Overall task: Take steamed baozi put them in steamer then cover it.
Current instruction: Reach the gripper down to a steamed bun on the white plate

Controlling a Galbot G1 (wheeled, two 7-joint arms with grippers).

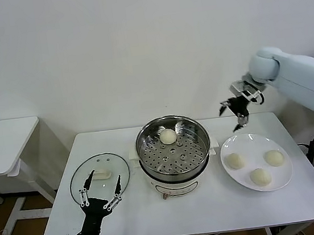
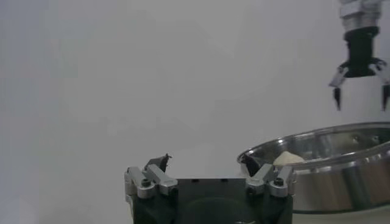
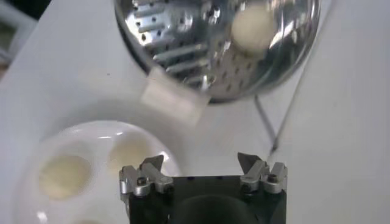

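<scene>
one baozi (image 1: 168,135) sits in the steamer (image 1: 173,150) at the centre of a white table (image 1: 202,206), with three more on a white plate (image 1: 256,161) beside it. the right gripper (image 1: 236,111) hangs open above the table's far edge, empty, while the left gripper (image 1: 101,189) hovers open over a glass lid (image 1: 99,175).

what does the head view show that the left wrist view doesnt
Only the head view shows the white plate with three baozi, the glass lid under the open left pincer, and the table. Only the left wrist view shows the steamer's outer wall from the side. Both show the steamer, one bun inside it, and the open, empty right pincer raised above the table.
</scene>
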